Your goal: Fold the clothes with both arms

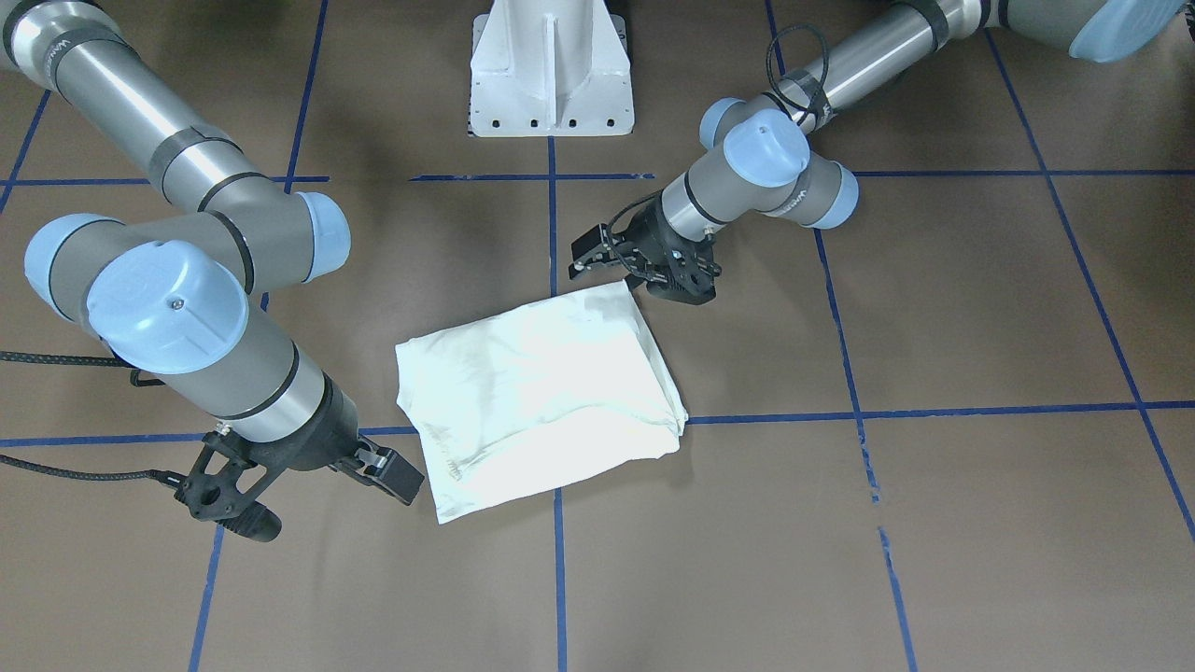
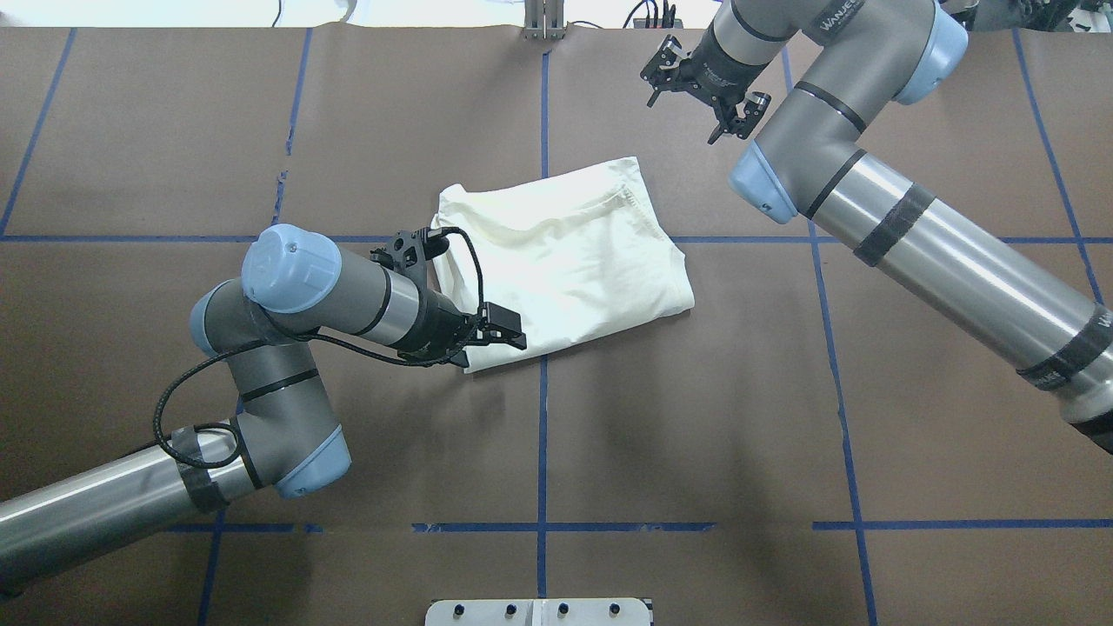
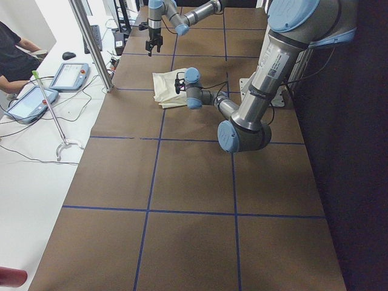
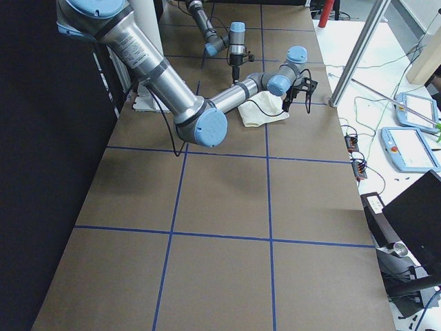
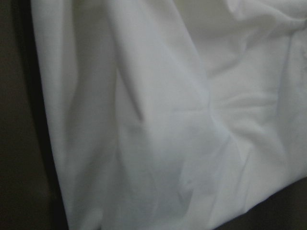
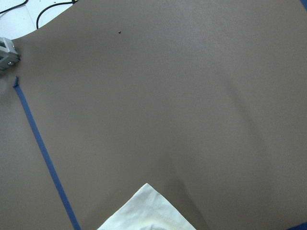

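My left pincer (image 1: 644,266) hangs wide open just over the near left corner of the shirt (image 2: 565,252), so this arm is the closer one. The cream shirt lies folded flat on the brown table (image 2: 696,417), and its long side slants away to the right. My right pincer (image 2: 698,91), wide open too, is past the far right corner, with only table and blue tape lines (image 2: 542,435) between.
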Available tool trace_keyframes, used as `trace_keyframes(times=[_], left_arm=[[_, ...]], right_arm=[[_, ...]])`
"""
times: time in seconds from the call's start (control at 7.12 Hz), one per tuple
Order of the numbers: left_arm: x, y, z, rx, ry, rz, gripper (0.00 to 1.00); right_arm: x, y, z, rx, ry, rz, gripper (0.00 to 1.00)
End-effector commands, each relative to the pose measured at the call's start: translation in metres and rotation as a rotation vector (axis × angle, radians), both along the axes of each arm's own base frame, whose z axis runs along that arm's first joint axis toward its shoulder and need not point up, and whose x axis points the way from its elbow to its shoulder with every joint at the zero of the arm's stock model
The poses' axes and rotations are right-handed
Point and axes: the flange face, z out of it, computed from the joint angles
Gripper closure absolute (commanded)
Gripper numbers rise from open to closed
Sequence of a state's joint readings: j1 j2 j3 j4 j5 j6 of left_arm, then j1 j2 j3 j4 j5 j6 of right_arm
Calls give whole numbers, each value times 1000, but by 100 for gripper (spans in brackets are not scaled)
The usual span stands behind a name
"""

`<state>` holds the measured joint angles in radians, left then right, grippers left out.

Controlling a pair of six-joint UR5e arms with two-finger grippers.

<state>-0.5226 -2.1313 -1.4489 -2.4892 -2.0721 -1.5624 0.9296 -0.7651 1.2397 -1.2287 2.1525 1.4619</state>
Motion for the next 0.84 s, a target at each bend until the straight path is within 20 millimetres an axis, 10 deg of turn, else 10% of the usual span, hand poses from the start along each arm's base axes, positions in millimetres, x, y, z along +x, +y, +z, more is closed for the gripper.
trace_keyframes(times=[0.0,0.28,0.7], left_arm=[[4,20,-13,-44,50,17,0],[-21,29,-9,-28,61,15,0],[-151,-79,52,225,-45,-118,0]], right_arm=[[3,3,3,2,-1,0,0],[18,9,9,8,-8,8,0],[99,14,59,120,126,-98,0]])
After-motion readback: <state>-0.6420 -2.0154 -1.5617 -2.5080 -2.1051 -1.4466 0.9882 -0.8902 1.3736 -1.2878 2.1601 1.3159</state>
